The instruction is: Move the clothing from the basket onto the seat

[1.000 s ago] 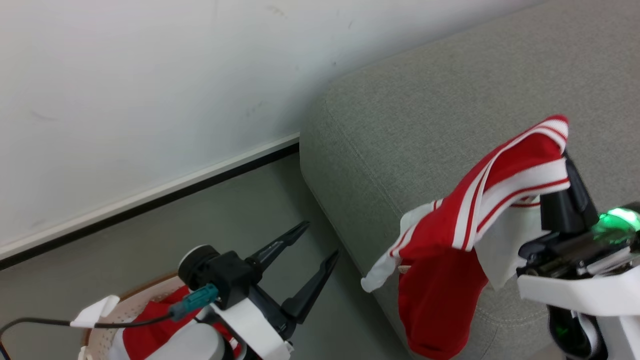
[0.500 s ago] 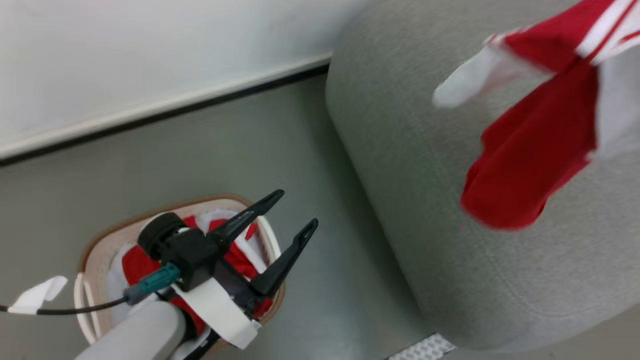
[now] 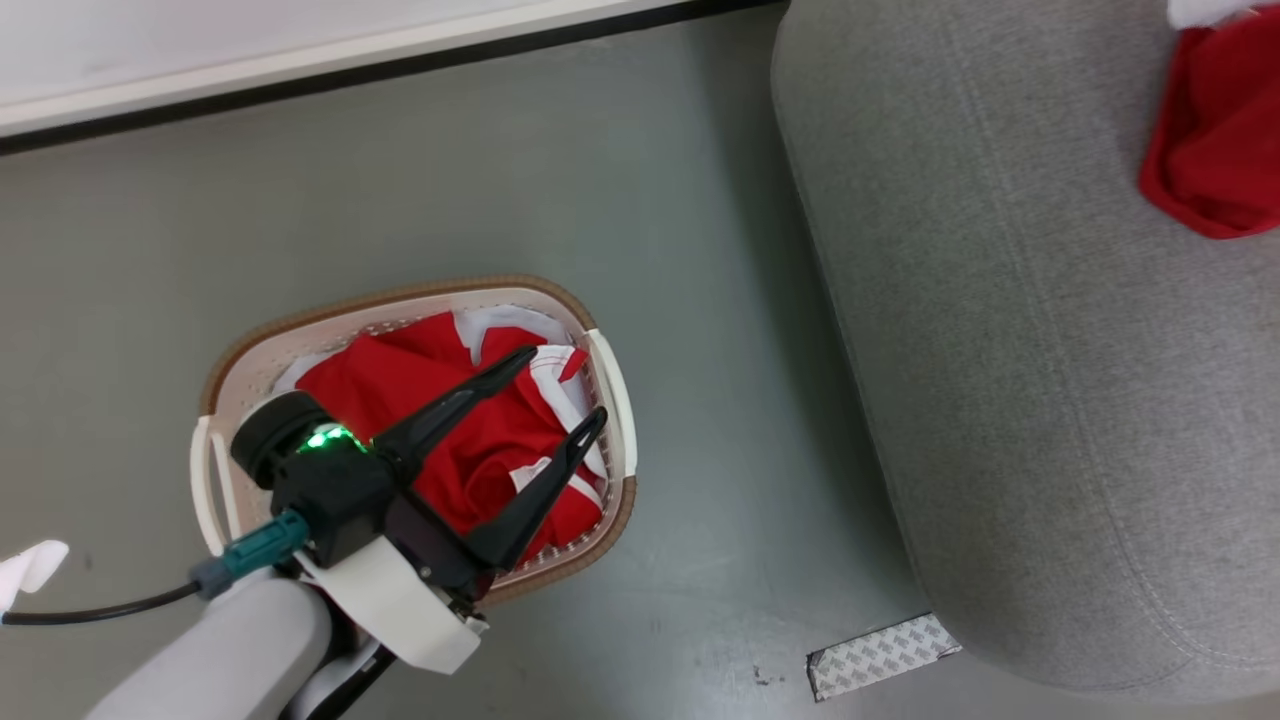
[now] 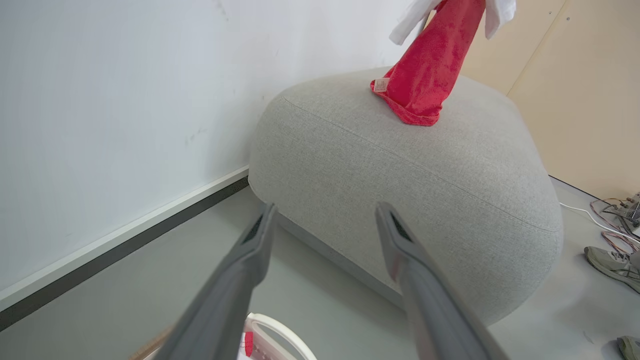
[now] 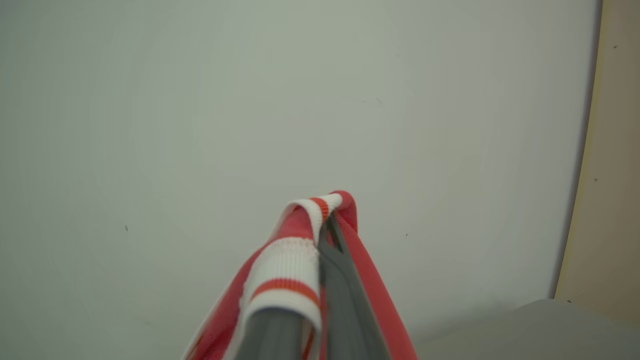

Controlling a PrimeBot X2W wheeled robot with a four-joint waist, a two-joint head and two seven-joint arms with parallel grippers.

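Left end effector [image 3: 565, 382] is hanging right over the basket [image 3: 400, 297], two dark fingers spread wide, nothing between them. The basket sits on the grey floor [image 3: 500, 160] near the corner of the seat [image 3: 1050, 400]. There's a crumpled pile of red and white clothing [image 3: 400, 375] in it, pretty much covering the bottom.

Right end effector [image 5: 326, 231] is pressed together, pinching a red garment [image 5: 287, 272] by its striped white trim, which wraps over the fingertips. From the left wrist view that garment hangs down in a long red fold with white bits up top. Its bottom hem looks like it's touching the top of the seat, well apart from the basket.

Also a strip of patterned tape [image 3: 880, 655] stuck on the floor by the seat's near edge, and a shoe [image 4: 612, 260] lying off past its far side.
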